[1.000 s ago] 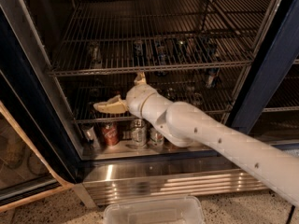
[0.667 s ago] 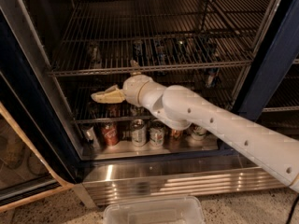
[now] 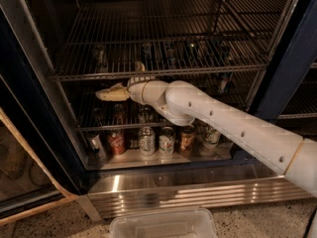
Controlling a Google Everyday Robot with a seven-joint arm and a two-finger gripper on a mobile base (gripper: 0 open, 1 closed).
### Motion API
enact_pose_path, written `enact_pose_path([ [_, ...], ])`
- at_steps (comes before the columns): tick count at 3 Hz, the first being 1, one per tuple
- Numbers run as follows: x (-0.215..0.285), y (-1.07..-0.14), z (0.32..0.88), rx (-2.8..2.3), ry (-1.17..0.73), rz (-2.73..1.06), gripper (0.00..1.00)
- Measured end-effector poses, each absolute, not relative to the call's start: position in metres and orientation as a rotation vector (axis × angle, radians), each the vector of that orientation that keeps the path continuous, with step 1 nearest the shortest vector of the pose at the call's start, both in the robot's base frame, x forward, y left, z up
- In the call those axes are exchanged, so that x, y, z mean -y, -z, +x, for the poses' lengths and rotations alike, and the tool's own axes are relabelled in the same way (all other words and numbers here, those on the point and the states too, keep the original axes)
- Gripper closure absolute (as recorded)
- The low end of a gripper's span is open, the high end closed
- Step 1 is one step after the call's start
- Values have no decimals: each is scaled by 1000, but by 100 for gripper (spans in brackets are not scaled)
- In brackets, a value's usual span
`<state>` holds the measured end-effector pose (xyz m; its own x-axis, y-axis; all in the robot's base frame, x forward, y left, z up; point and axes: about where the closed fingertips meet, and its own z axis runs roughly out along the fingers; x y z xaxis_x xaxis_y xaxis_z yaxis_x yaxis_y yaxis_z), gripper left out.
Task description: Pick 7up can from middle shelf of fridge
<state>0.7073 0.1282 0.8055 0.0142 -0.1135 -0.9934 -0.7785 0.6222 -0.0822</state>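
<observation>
The fridge (image 3: 29,108) stands open, with a dark blue frame and several wire racks. The middle shelf (image 3: 198,70) is a chrome wire rack across its width. Several dim cans stand beneath it, on the lower rack. A pale silvery one at the left (image 3: 100,57) may be the 7up can; its markings are unreadable. My gripper (image 3: 110,92) points left, just under that shelf's front rail and in front of the pale can, touching no can. The white arm (image 3: 223,120) reaches in from the lower right.
A lower wire rack (image 3: 99,128) sits under the gripper. Below it, a red can (image 3: 117,143) and several other cans (image 3: 147,141) stand in a row on the fridge floor. A ribbed steel panel (image 3: 188,192) and a clear plastic bin (image 3: 163,224) lie in front.
My gripper has moved deeper into the fridge, between the two racks. The arm now hides fewer of the bottom cans.
</observation>
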Motion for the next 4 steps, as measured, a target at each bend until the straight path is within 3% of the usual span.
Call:
enact_pose_path([
  [4, -187, -820, 795, -1428, -657, -805, 0],
])
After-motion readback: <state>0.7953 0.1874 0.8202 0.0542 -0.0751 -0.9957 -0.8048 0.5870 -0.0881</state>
